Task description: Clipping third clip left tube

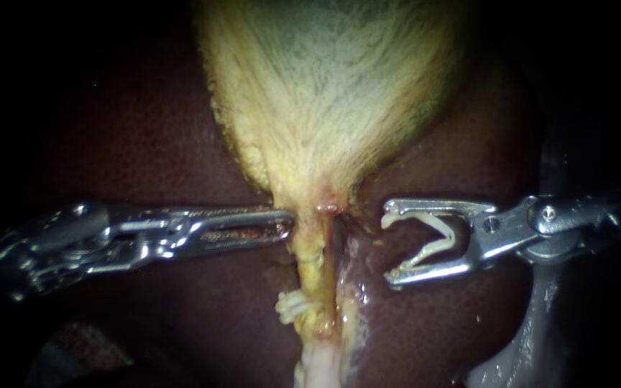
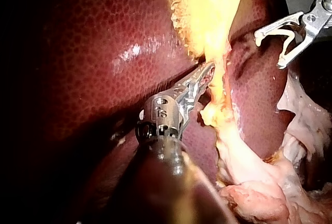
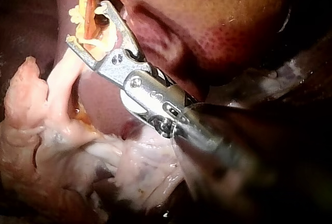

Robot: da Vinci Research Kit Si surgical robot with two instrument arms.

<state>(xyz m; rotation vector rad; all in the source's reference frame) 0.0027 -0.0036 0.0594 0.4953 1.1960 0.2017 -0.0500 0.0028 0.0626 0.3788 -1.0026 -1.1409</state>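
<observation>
Seen through the endoscope, the gallbladder [image 1: 325, 93] hangs from 12 o'clock over dark liver [image 1: 145, 122] and narrows to a neck at centre. The left instrument [image 1: 287, 223] reaches in from 9 o'clock, and its long jaws are pressed together on the edge of that neck. Below the neck the yellow left tube [image 1: 312, 269] runs toward 6 o'clock, and a seated clip [image 1: 292, 307] sticks out on its 9 o'clock side. The right instrument [image 1: 389, 246] comes in from 3 o'clock. Its jaws are spread wide, each bearing on one arm of an open clip [image 1: 448, 231]. They sit near the tube without touching it, with bare liver between.
</observation>
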